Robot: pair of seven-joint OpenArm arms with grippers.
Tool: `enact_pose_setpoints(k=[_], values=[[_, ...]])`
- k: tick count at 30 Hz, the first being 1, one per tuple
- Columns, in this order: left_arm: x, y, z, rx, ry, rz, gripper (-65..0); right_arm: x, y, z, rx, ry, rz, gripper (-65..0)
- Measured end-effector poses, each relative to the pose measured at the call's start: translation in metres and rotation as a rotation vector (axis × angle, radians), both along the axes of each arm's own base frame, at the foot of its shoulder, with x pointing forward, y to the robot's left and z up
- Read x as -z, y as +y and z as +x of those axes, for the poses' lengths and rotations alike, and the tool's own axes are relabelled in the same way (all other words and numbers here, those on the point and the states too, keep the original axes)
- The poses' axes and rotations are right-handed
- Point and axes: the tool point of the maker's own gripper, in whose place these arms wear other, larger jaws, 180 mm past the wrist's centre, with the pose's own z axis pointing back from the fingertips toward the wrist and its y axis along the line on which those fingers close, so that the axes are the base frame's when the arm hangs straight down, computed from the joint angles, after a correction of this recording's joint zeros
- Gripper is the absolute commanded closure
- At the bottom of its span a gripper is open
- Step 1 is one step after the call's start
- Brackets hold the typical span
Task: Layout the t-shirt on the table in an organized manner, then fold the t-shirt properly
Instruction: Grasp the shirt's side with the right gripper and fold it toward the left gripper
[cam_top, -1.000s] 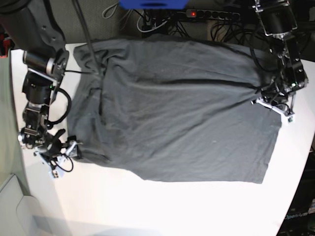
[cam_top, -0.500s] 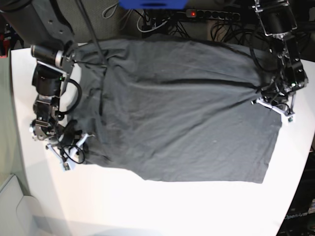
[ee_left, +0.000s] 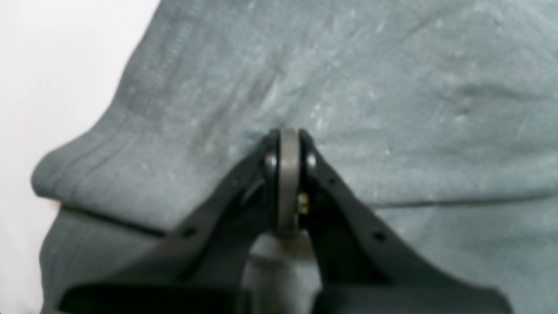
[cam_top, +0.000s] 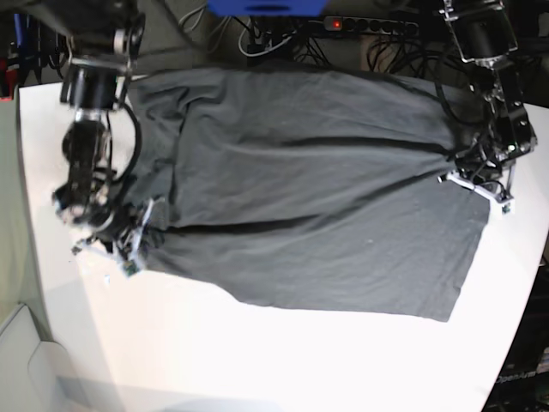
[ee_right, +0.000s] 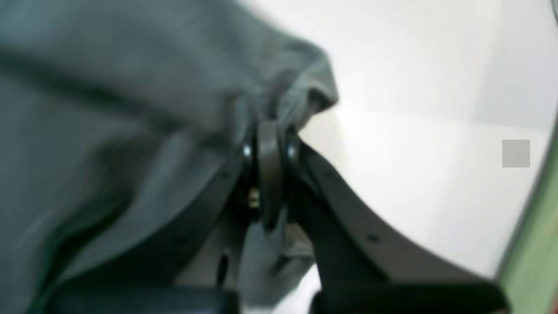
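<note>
at opposite edges of the t-shirt (cam_top: 317, 189), both sets of fingers pinch cloth shut; only the right set moves, low over the surface (cam_top: 283, 360).

One t-shirt (cam_top: 309, 189) lies on one desk (cam_top: 283, 360); it is the only garment in view. Two robot arms reach over it, each with one end effector: the left end effector (cam_top: 474, 176) at the shirt's edge on the right of the base view, and the right end effector (cam_top: 129, 240) at the shirt's edge on the left. Beyond the desk's far edge there is one power strip (cam_top: 369, 26) with one red light, beside a tangle of cables too dense to count.
</note>
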Motion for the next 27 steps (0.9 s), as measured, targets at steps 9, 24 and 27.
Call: enact_pose_setpoints(k=[9, 24, 27], values=[[-0.001, -0.001, 0.001, 0.001, -0.001, -0.001, 0.0, -0.013, 0.143, -0.125, -0.595, -0.039, -0.091, 0.0], [-0.002, 0.001, 0.003, -0.001, -0.033, 0.015, 0.0, 0.003, 0.134, -0.148, -0.635, 0.037, -0.347, -37.6], [-0.002, 0.002, 0.003, -0.003, -0.035, 0.020, 0.0, -0.027, 0.135, -0.136, -0.610, -0.046, -0.369, -42.2]])
